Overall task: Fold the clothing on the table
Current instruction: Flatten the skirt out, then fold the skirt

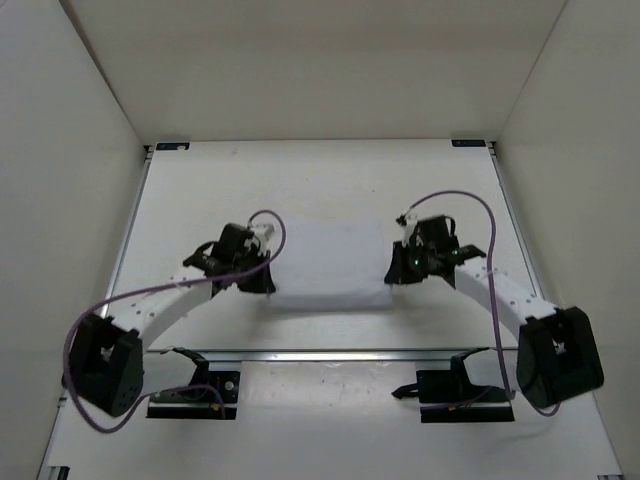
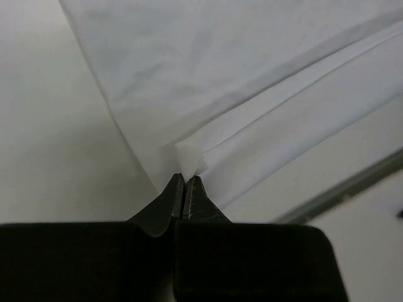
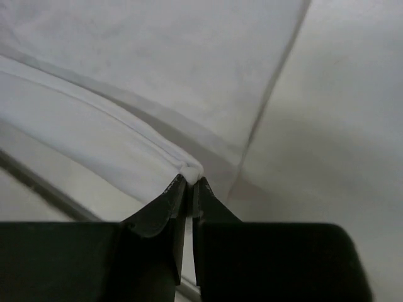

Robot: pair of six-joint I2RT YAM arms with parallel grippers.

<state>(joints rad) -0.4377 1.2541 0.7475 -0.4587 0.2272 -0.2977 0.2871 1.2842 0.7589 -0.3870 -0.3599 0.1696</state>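
Bearing surface (image 1: 330, 180): white, flat, metal rail (image 1: 330, 352) along near edge.
Clothing (image 1: 335, 265): lying mid-surface; thin, limp, light, likely to sag and wrinkle when lifted; best held at corners.
Left claw (image 2: 184, 182): clamped on clothing's near-left corner.
Right claw (image 3: 190, 182): clamped on near-right corner.

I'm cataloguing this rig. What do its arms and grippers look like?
The left arm and right arm have white links with bulky black joints. A purple cable runs along each. The left gripper and right gripper have black tapered fingers.
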